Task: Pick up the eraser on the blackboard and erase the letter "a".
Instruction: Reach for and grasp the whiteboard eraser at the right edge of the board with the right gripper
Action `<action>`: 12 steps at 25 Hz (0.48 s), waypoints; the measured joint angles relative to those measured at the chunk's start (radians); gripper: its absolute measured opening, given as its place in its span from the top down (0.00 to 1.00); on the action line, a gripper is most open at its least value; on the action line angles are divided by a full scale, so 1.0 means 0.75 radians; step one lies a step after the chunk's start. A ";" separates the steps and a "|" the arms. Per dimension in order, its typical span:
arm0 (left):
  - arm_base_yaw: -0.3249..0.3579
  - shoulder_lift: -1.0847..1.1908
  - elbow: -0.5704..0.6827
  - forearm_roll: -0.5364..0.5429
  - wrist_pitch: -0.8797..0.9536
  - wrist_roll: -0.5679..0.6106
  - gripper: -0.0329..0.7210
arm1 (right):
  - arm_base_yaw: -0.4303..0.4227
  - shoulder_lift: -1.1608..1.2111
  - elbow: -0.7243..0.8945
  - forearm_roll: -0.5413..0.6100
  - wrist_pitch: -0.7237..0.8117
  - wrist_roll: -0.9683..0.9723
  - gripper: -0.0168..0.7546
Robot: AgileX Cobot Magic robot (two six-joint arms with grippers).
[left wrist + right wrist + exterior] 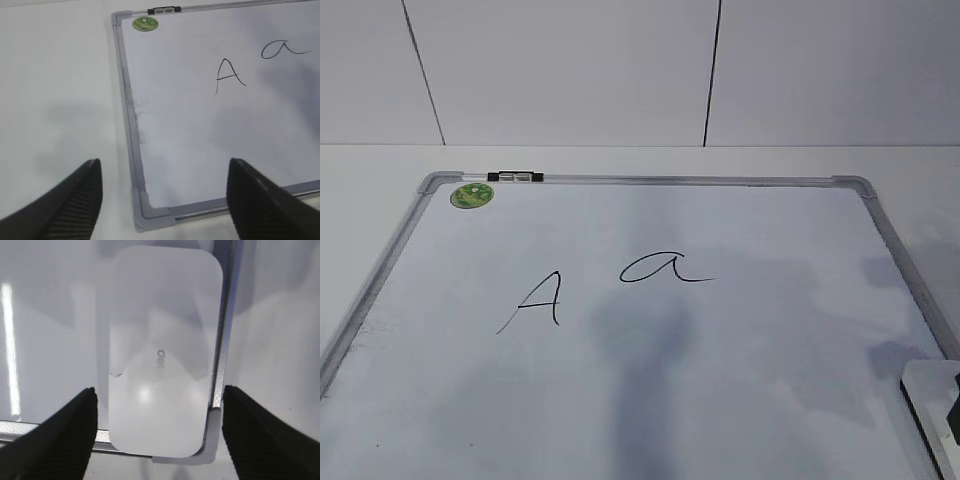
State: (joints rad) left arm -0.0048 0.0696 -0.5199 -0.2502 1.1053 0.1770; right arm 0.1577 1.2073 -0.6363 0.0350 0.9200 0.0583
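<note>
The blackboard (720, 400) is a white board with a grey frame and a green sticker (472, 195). The cursive letter "a" (662, 268) is near its middle and also shows in the left wrist view (282, 49). The white eraser (927, 388) lies at the board's near right corner. In the right wrist view the eraser (162, 355) lies between the fingers of my open right gripper (157, 432), untouched. My right gripper shows at the right edge of the exterior view (952, 412). My left gripper (162, 200) is open and empty above the board's near left corner (150, 212).
An angular capital "A" (542, 298) is written left of the "a". A small black-and-silver clip (516, 177) sits on the board's far frame. The white table (360, 200) surrounds the board, with a wall behind.
</note>
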 joint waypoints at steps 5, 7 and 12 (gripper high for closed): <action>0.000 0.171 -0.049 -0.061 -0.031 0.000 0.17 | 0.000 0.000 0.000 0.000 -0.015 0.000 0.18; -0.008 0.222 -0.053 -0.067 -0.053 0.000 0.17 | 0.000 0.000 0.000 0.000 -0.027 0.001 0.18; -0.014 0.345 -0.053 -0.069 -0.078 0.000 0.18 | 0.000 0.000 0.000 0.000 -0.027 0.001 0.20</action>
State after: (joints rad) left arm -0.0153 0.3286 -0.5594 -0.3022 1.0465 0.1770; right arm 0.1577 1.2073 -0.6363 0.0350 0.8997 0.0592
